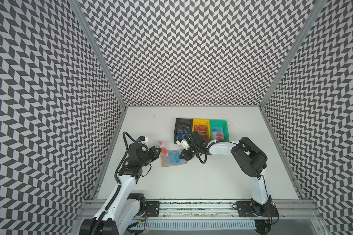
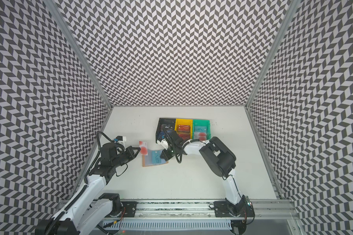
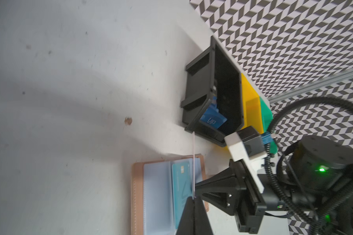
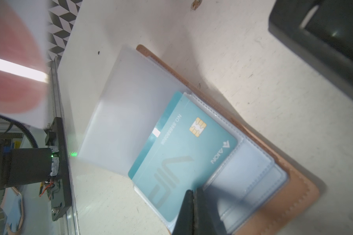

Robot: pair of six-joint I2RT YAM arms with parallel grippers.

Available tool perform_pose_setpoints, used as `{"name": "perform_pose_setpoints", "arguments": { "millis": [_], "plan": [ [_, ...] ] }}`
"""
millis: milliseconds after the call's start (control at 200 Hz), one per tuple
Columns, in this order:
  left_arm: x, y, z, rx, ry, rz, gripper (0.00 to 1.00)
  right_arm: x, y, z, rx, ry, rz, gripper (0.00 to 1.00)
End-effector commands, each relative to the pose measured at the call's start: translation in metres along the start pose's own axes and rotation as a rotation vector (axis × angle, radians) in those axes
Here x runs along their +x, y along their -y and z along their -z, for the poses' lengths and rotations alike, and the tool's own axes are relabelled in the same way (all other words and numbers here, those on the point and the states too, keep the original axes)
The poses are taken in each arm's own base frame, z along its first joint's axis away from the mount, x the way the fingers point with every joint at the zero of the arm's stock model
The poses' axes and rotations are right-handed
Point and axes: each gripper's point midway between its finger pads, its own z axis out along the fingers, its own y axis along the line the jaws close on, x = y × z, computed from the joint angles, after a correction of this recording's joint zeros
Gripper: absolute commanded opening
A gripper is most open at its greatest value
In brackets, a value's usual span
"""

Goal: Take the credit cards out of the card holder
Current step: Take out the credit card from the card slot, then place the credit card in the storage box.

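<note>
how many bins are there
3, side by side in one row: black bin at one end, yellow bin in the middle, green bin at the other end. None looks hidden.

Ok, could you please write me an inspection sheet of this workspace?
Surface: white table, one brown mark.
Job's things: card holder lies open; teal card in its sleeve; red-circle card lifted out.
Clutter: black bin, yellow bin, green bin, cards inside.
Grippers: left gripper shut on red-circle card; right gripper, fingers shut at teal card's edge.
Cables: black cables along both arms, no snag seen.
Surroundings: chevron walls, front metal rail.
</note>
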Motion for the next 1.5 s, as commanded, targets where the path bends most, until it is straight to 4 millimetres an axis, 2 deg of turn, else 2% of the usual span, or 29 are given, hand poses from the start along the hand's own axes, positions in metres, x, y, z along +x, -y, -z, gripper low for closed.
{"name": "perform_pose_setpoints", "arguments": {
  "millis": [0,135,245,340,436,621,766,876,1056,1317,1497],
  "plan": [
    [-0.01,0.003,0.011,-0.039,0.023,-0.025,0.0,0.022,0.005,-0.003,0.026,-0.08,-0.025,0.0],
    [-0.015,0.015,0.02,-0.009,0.046,-0.034,0.0,0.021,-0.001,-0.001,0.007,-0.08,-0.018,0.0],
    [-0.01,0.03,0.018,0.105,0.041,-0.014,0.0,0.009,-0.009,0.014,0.002,-0.066,0.011,0.03],
    [-0.001,0.043,0.013,0.238,0.018,0.028,0.0,-0.01,-0.025,0.043,-0.012,-0.024,0.05,0.07],
    [0.005,0.055,0.012,0.349,0.0,0.053,0.0,-0.03,-0.037,0.081,-0.019,0.038,0.074,0.1],
    [0.003,0.077,0.017,0.482,0.0,0.05,0.0,-0.057,-0.045,0.153,-0.078,0.161,0.06,0.19],
    [0.004,0.101,0.022,0.602,-0.018,0.052,0.0,-0.066,-0.056,0.185,-0.155,0.216,0.072,0.3],
    [0.009,0.118,0.022,0.669,-0.04,0.047,0.0,-0.068,-0.062,0.194,-0.19,0.239,0.082,0.33],
    [0.012,0.133,0.021,0.721,-0.043,0.037,0.0,-0.067,-0.069,0.192,-0.258,0.244,0.074,0.36],
    [0.014,0.132,0.014,0.709,-0.045,0.043,0.0,-0.065,-0.081,0.19,-0.353,0.278,0.069,0.4],
    [0.017,0.131,0.009,0.688,-0.046,0.034,0.0,-0.063,-0.095,0.185,-0.41,0.291,0.087,0.41]
  ]
}}
